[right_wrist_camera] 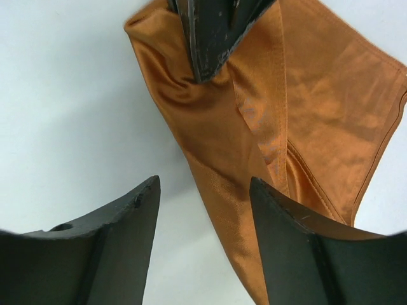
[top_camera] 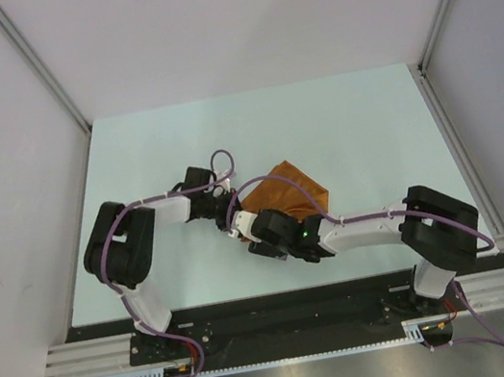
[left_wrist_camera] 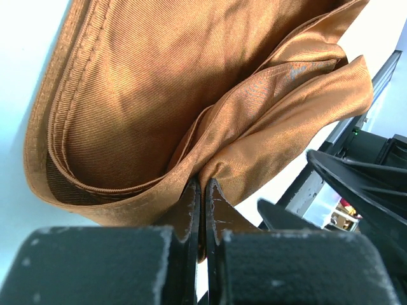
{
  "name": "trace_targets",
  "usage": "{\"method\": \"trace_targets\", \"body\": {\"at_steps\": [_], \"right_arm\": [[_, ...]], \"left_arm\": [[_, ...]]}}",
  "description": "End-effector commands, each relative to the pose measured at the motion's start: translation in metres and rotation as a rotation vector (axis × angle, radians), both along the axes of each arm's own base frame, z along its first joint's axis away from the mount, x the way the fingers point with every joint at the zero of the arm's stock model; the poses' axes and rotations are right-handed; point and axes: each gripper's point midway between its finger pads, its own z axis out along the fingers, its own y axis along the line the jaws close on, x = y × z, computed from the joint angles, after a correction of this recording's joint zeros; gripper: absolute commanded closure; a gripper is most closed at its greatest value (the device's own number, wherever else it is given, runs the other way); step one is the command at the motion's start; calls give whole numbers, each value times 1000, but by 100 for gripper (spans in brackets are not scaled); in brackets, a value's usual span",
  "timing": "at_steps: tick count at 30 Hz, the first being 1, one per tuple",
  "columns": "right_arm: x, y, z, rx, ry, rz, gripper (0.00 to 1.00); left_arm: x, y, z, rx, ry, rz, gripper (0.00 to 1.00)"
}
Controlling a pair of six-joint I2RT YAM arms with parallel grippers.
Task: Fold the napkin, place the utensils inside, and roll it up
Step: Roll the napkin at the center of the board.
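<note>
The left claw [left_wrist_camera: 202,190] is clamped tight. Its two scuffed black fingers [left_wrist_camera: 189,210] press flat against each other on a bunched fold of the rust-orange, slightly shiny cloth napkin [left_wrist_camera: 140,95], and the fabric wrinkles where it runs down into the pinch. From the right wrist camera, those same fingers come in at the top of the view and nip the cloth near one corner, with creases fanning out from the grip.

The right claw [right_wrist_camera: 205,190] stands wide open and has hold of nothing. Its two dark fingers [right_wrist_camera: 137,219] are well apart, just above the counter, and a narrow folded strip of the napkin runs down between them. The finger on the right of that view overlaps the strip's edge. I cannot tell whether it touches the cloth.

Outward from the pinch, the napkin is loosely doubled over itself. Several layers with a stitched hem curve round on one side, and a broader flat panel spreads away on the other.

From above, the napkin lies near the middle of the pale, blue-tinted counter [top_camera: 338,124], just beyond the two wrists. The arms meet over its near edge and partly cover it.
</note>
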Motion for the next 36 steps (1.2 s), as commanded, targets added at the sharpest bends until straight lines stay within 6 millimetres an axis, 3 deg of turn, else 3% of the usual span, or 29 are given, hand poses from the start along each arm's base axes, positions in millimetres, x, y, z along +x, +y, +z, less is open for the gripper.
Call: {"method": "trace_targets", "body": {"at_steps": [1, 18, 27, 29, 33, 35, 36], "right_arm": [[11, -2, -5, -38, -67, 3, 39], [28, -19, -42, -78, 64, -12, 58], [-6, -19, -63, -76, 381, 62, 74], [-14, -19, -68, -80, 450, 62, 77], [-26, -24, -76, -73, 540, 51, 83], [-30, -26, -78, -67, 570, 42, 84], [-31, -26, -78, -65, 578, 39, 85]], "left_arm": [[-1, 40, -53, 254, 19, 56, 100], [4, 38, -52, 255, 20, 43, 100], [16, 32, -39, 227, -28, 52, 99], [24, 30, -30, 218, -61, 61, 95], [39, 32, -10, 230, -138, 95, 69], [44, 34, 3, 229, -180, 112, 65], [46, 37, 6, 241, -193, 123, 57]]}}
